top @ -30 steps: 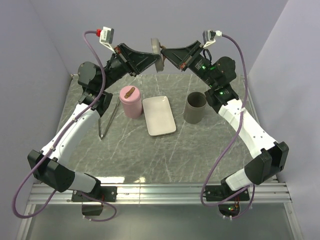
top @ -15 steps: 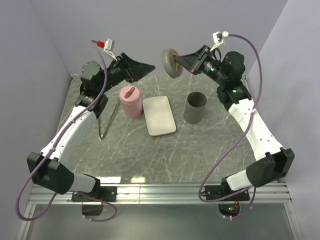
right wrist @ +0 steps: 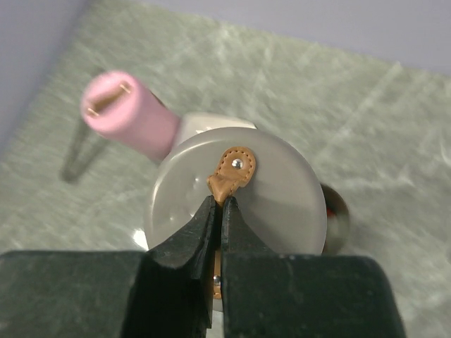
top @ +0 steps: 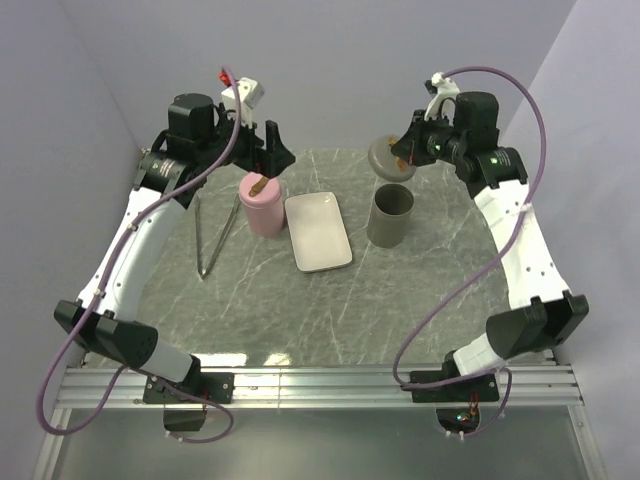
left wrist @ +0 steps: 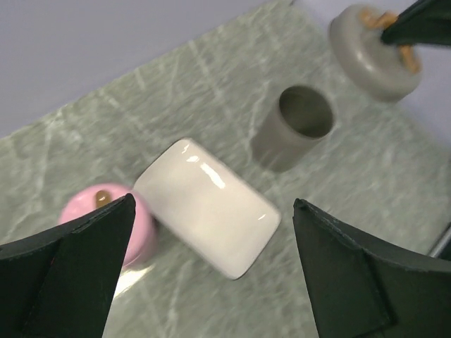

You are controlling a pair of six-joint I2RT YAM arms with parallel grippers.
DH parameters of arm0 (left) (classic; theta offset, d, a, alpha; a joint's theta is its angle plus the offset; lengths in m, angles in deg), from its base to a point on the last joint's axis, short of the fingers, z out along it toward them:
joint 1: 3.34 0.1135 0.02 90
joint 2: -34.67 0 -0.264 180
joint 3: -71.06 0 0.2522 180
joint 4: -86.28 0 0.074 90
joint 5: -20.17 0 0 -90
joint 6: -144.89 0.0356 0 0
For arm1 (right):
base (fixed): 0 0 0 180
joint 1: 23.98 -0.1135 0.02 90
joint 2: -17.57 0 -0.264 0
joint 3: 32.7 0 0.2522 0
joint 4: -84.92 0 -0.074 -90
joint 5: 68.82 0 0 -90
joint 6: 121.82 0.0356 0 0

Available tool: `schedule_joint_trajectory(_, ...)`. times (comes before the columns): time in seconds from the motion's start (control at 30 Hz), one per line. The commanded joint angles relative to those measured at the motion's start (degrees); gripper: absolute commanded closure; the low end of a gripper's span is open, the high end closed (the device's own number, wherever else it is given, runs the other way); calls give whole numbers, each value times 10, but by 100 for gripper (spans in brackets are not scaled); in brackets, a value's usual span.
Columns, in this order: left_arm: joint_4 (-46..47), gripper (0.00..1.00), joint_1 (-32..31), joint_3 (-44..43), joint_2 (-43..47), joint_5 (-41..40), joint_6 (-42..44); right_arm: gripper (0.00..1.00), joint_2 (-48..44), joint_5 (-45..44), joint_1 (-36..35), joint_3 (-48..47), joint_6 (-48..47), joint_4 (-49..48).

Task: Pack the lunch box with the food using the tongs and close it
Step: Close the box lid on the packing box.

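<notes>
Now: lid up in the right claw, left claw wide open

On my screens the grey-green marbled table [top: 330,310] fills the middle of the overhead view. Both arms reach out to its far side. My left claw [top: 260,160] hangs over the pink canister [top: 262,212] with its jaws spread wide and nothing between them. The right claw [right wrist: 220,204] is pinched tight on a lid's pull tab.

A white tray [top: 318,232] lies flat mid-table, just right of the pink canister, which stands upright with its lid on. Right of the tray stands the grey cup [top: 390,225], open at the top; I cannot tell what is inside. The round grey lid [right wrist: 282,204] hangs in the air above the cup's far side, clear of its rim. The tongs [top: 213,240] lie on the table just left of the pink canister, untouched. Smallest is the tan tab [right wrist: 232,169] that the right claw grips.
</notes>
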Motion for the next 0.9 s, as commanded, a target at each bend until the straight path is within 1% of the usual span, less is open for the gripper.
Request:
schedule_joint_trajectory(0.0,-154,0,0,-61,-29,-35,150,100,36,-37,14,-51,-98,113)
schedule_joint_trajectory(0.03,-169,1,0,-60,-29,-24,160,100,44,-38,17,-58,-106,124)
schedule_joint_trajectory(0.07,-163,1,0,-44,-25,-24,160,100,57,-35,27,-61,-111,134)
schedule_joint_trajectory(0.17,-116,1,0,8,8,-45,144,100,81,-31,39,-69,-125,143)
schedule_joint_trajectory(0.23,-111,1,1,17,17,-48,142,100,85,-29,42,-61,-128,137)
schedule_joint_trajectory(0.37,-111,1,8,24,21,-46,134,100,84,-35,42,-7,-136,77)
schedule_joint_trajectory(0.43,-109,1,10,26,21,-42,130,100,89,-32,41,14,-134,62)
schedule_joint_trajectory(0.67,-93,1,13,39,27,-59,120,100,63,-24,41,118,-104,-51)
schedule_joint_trajectory(0.87,-92,1,17,32,22,-54,112,100,52,-33,40,167,-93,-106)
